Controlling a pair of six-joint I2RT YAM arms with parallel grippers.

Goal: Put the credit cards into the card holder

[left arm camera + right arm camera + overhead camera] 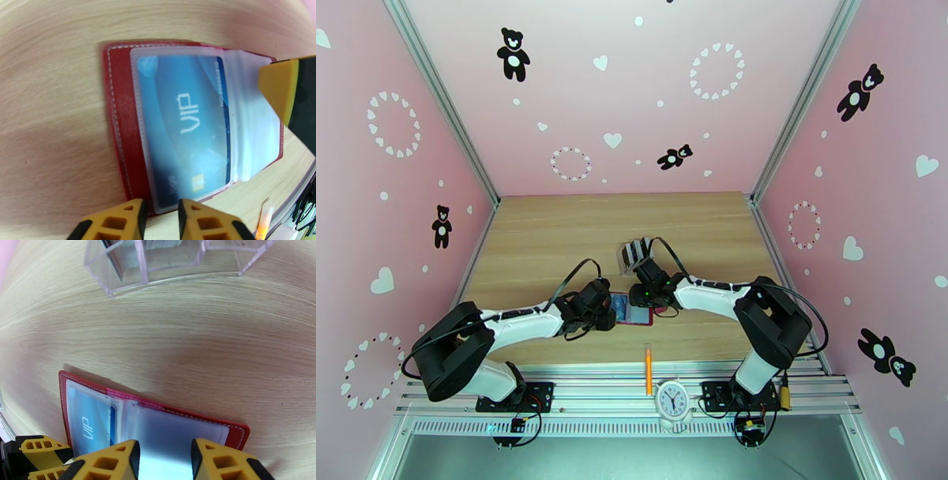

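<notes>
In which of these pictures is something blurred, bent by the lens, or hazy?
Left wrist view: the blue VIP card looks hazy behind its clear pocket, the yellow fingers blurred; right wrist view: the table's grain curves from lens distortion; top view: even light, everything sharp.

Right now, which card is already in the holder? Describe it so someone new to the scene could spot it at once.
On the wooden table, nearer the arms than the clear plastic rack, a red card holder lies open. A blue card sits in one of its clear pockets. The white letters VIP across its face set it apart; the pockets beside it look empty.
</notes>
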